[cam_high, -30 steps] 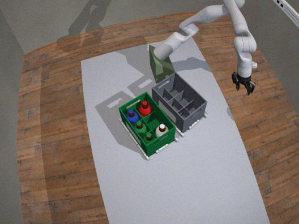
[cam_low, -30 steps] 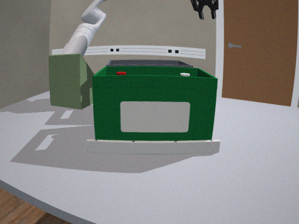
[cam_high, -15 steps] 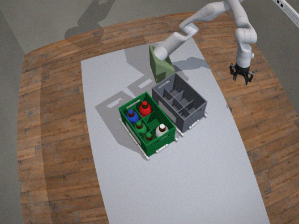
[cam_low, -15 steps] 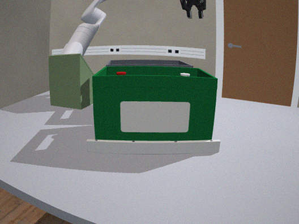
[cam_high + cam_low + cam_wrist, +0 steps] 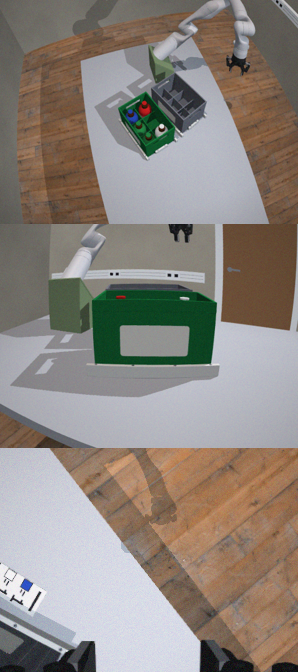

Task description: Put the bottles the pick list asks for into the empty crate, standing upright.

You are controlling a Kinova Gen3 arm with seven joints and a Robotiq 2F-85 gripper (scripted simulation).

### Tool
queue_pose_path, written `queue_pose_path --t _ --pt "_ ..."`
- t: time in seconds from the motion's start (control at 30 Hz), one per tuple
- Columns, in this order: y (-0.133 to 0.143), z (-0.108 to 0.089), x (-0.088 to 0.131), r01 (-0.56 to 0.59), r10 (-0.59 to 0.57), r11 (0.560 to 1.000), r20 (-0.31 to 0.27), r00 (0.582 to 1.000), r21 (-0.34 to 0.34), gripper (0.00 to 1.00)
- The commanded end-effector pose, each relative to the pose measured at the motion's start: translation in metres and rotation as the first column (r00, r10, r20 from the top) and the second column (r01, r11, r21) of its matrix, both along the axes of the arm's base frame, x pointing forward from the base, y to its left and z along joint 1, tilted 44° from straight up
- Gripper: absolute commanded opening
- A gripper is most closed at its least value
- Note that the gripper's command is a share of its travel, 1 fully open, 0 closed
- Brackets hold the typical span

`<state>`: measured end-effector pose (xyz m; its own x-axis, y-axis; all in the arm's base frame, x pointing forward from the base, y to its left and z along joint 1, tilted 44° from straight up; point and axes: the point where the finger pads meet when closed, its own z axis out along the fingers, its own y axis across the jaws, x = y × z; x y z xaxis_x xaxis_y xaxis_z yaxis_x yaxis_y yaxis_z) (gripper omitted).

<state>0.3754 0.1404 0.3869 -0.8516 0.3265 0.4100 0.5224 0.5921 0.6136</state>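
Note:
My gripper (image 5: 236, 73) (image 5: 182, 240) (image 5: 148, 655) is open and empty, high beyond the table's right edge in the top view. The green crate (image 5: 161, 145) (image 5: 155, 314) holds a blue bottle (image 5: 131, 117), a red bottle (image 5: 145, 110), a white bottle (image 5: 161, 132), a green bottle (image 5: 140, 129) and a second green-capped bottle (image 5: 148, 137), all upright. One compartment is empty. The grey crate (image 5: 193, 119) (image 5: 147, 287) (image 5: 40, 655) beside it shows no bottles. The pick list (image 5: 30, 593) shows blue nearest its black bar, then white; its far end is cut off and its marks are hard to read.
Pale rails (image 5: 132, 138) (image 5: 152, 371) run along the crates' bases. A light green block (image 5: 161, 69) (image 5: 65, 306) stands under the arm's base, close to the grey crate's back corner. The crates stand close together with upright walls. The table edge crosses the wrist view diagonally.

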Motion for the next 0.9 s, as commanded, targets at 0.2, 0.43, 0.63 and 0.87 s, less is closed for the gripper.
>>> queue_pose_path --t 0.2,0.43,0.63,0.87 --pt "-0.002 0.001 -0.038 -0.086 0.088 0.996 0.062 0.994 -0.032 0.67" --pt "-0.003 0.001 -0.072 -0.157 0.162 0.986 0.107 0.981 -0.059 0.67" --pt "-0.004 0.000 -0.097 -0.174 0.181 0.983 0.118 0.976 -0.065 0.67" --pt "-0.004 0.000 -0.097 -0.174 0.181 0.983 0.118 0.976 -0.065 0.67"
